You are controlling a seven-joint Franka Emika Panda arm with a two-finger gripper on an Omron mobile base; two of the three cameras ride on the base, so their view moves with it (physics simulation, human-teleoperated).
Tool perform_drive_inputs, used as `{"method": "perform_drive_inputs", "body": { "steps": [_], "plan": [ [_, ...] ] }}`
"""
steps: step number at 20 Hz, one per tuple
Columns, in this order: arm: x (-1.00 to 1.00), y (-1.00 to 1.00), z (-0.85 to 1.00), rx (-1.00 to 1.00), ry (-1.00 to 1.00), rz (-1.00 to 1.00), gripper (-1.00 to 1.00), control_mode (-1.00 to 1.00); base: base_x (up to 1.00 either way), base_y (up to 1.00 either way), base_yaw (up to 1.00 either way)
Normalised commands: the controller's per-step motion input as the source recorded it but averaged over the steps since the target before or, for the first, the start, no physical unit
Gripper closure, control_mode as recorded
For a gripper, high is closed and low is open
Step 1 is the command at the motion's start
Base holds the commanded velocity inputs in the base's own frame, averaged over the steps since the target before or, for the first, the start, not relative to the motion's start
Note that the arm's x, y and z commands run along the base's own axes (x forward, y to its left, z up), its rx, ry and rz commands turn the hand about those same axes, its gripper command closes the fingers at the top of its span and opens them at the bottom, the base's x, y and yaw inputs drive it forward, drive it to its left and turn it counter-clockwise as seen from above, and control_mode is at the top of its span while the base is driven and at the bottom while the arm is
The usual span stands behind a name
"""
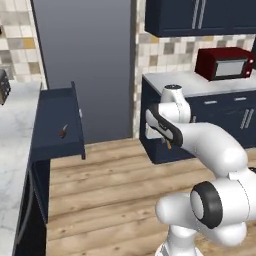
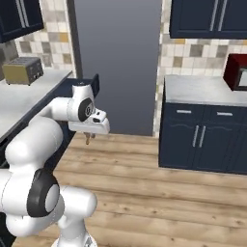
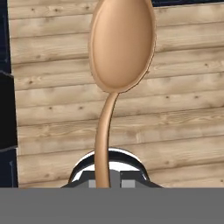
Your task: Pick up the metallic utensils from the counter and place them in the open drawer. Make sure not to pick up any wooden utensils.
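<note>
You have the end effector (image 3: 108,181) clamped on a tan metal spoon (image 3: 120,48) pointing to 12 o'clock; dropping it into the open drawer (image 1: 55,125) would follow the rule.

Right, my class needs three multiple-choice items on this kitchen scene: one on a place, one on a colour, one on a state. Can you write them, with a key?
1. What lies beneath the held spoon?
A) marble counter
B) wooden floor
C) open drawer
2. What colour is the microwave?
A) red
B) white
C) green
3. How is the hand?
A) wide open
B) shut on the spoon
C) shut on nothing
Key: 1 B, planks show behind the spoon's bowl; 2 A, its casing is red; 3 B, the handle runs down between the fingertips.
</note>
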Motion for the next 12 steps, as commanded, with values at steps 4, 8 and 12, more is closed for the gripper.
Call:
{"method": "perform_drive_inputs", "body": {
  "steps": [4,8,12],
  "plan": [
    [0.0,0.0,0.0,0.0,0.0,0.0,1.0,1.0,0.88,0.0,0.07],
    [0.0,0.0,0.0,0.0,0.0,0.0,1.0,1.0,0.19,0.09,0.03],
    [0.0,0.0,0.0,0.0,0.0,0.0,1.0,1.0,-0.05,0.7,0.18]
  ]
}}
